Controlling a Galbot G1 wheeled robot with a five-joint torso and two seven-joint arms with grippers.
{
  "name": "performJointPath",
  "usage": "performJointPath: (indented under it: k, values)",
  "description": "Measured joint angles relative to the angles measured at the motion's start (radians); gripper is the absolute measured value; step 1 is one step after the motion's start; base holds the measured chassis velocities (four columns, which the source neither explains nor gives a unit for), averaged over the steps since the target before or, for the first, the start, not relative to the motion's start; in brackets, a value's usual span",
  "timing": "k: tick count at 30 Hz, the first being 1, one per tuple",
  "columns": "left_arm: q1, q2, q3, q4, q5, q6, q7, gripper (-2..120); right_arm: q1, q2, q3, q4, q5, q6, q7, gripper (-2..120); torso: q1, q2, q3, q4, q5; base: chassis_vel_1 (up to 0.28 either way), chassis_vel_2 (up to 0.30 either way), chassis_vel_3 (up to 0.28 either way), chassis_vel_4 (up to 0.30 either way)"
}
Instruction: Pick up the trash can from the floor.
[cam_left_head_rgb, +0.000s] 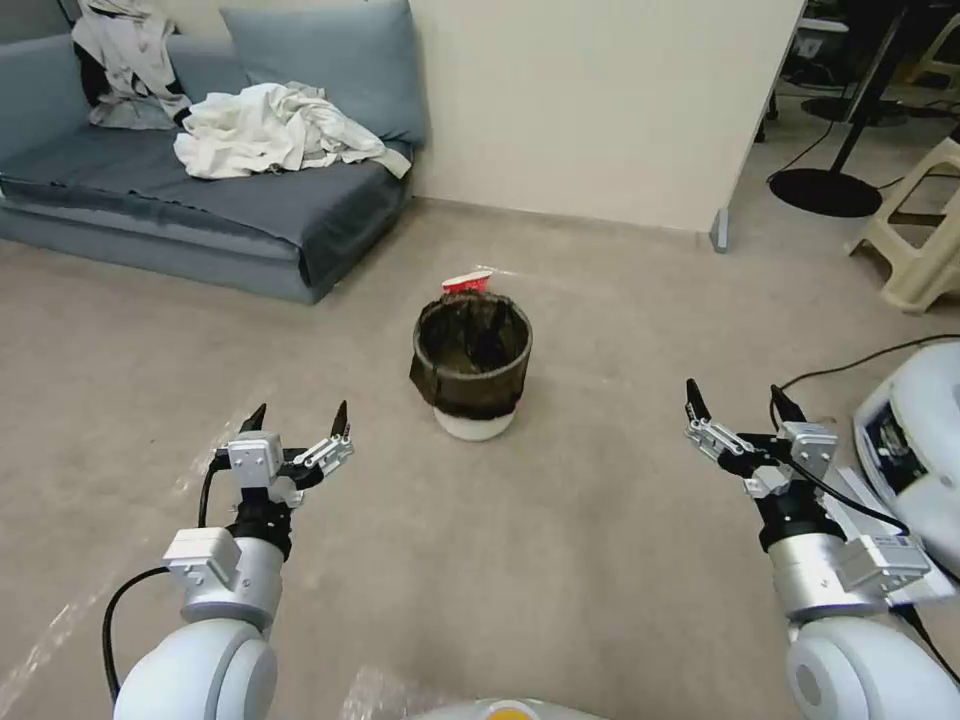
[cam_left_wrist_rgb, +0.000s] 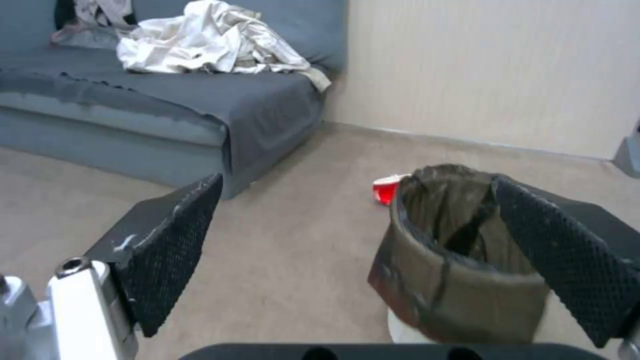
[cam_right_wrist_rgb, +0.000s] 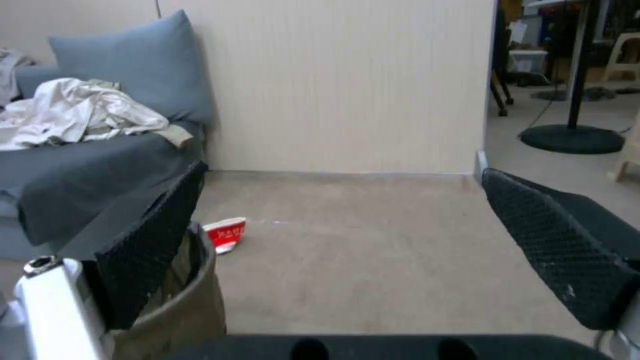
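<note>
White plastic trash can (cam_left_head_rgb: 471, 366), dark-bagged, stood upright on the beige carpeted floor (cam_left_head_rgb: 560, 520), between and ahead of the left gripper (cam_left_head_rgb: 298, 422) and right gripper (cam_left_head_rgb: 738, 404), both spread wide, empty; best approached level, rim centred.

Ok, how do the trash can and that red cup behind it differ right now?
The trash can stands upright on the floor, while the red cup lies tipped on its side. The trash can is far larger and white with a dark bag over its rim; the cup is small and red. The can sits nearer the open left gripper and open right gripper; the cup lies beyond it. Both rest on the floor, untouched.
</note>
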Motion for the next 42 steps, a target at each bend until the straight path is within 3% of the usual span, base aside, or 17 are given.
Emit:
performJointPath:
  k: [19, 30, 35, 38, 39, 42]
  values:
    - [0.000, -0.003, -0.001, -0.004, 0.000, -0.003, 0.000, 100, 0.000, -0.003, -0.004, -0.001, 0.000, 0.057, -0.015, 100, 0.000, 0.000, 0.000, 0.0002, 0.0002, -0.331, 0.331, 0.336, -0.335]
    - [0.002, -0.001, 0.002, -0.010, -0.001, 0.006, 0.000, 100, -0.005, -0.001, -0.007, -0.003, -0.004, 0.070, -0.025, 100, 0.000, 0.000, 0.000, 0.0000, 0.0002, -0.014, 0.017, -0.004, -0.018]
    - [0.004, 0.011, 0.027, -0.029, -0.045, 0.085, 0.001, 100, -0.010, 0.001, -0.006, -0.001, -0.004, 0.068, -0.024, 100, 0.000, 0.000, 0.000, 0.0000, 0.0002, 0.007, -0.007, -0.004, 0.011]
    - [-0.012, 0.043, 0.038, -0.049, -0.123, 0.263, -0.007, 100, -0.010, 0.001, -0.005, 0.002, -0.003, 0.068, -0.023, 100, 0.000, 0.000, 0.000, 0.0001, 0.0002, 0.000, 0.000, 0.000, 0.000]
    - [-0.012, 0.043, 0.038, -0.049, -0.123, 0.263, -0.007, 100, -0.010, 0.001, -0.005, 0.002, -0.003, 0.068, -0.023, 100, 0.000, 0.000, 0.000, 0.0001, 0.0002, 0.000, 0.000, 0.000, 0.000]
    - [-0.025, 0.066, 0.042, -0.062, -0.199, 0.452, -0.040, 100, -0.012, 0.002, -0.003, 0.005, -0.002, 0.067, -0.022, 100, 0.000, 0.000, 0.000, 0.0000, 0.0002, 0.000, 0.000, 0.000, 0.000]
